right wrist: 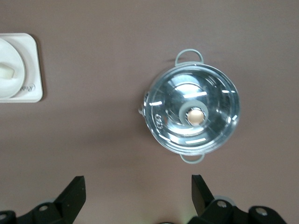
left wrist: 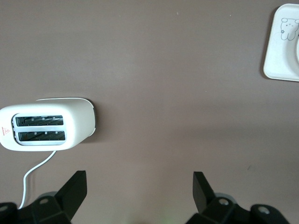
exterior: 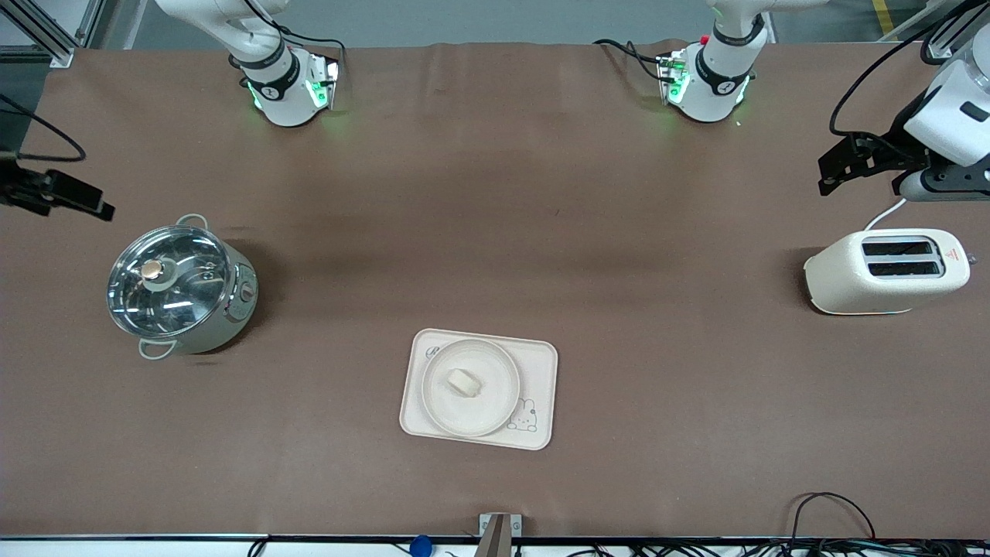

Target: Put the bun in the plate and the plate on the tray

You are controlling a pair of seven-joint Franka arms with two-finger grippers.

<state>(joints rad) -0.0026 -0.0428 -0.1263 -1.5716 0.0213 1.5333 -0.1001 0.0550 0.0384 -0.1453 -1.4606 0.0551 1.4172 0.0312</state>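
The bun (exterior: 464, 382) lies in the middle of the round plate (exterior: 495, 410), and the plate sits on the rabbit tray (exterior: 541, 363) near the table's front edge. My left gripper (exterior: 835, 169) hangs open and empty over the table at the left arm's end, close to the toaster; its wrist view shows the spread fingers (left wrist: 77, 189) and one tray corner (left wrist: 280, 44). My right gripper (exterior: 77, 199) hangs open and empty over the right arm's end, close to the pot. Its wrist view shows the tray's edge (right wrist: 32, 65), the plate (right wrist: 14, 58) and part of the bun (right wrist: 5, 72).
A cream toaster (exterior: 885, 271) with a white cord stands at the left arm's end, also in the left wrist view (left wrist: 46, 126). A steel pot with a glass lid (exterior: 179, 285) stands at the right arm's end, also in the right wrist view (right wrist: 194, 114).
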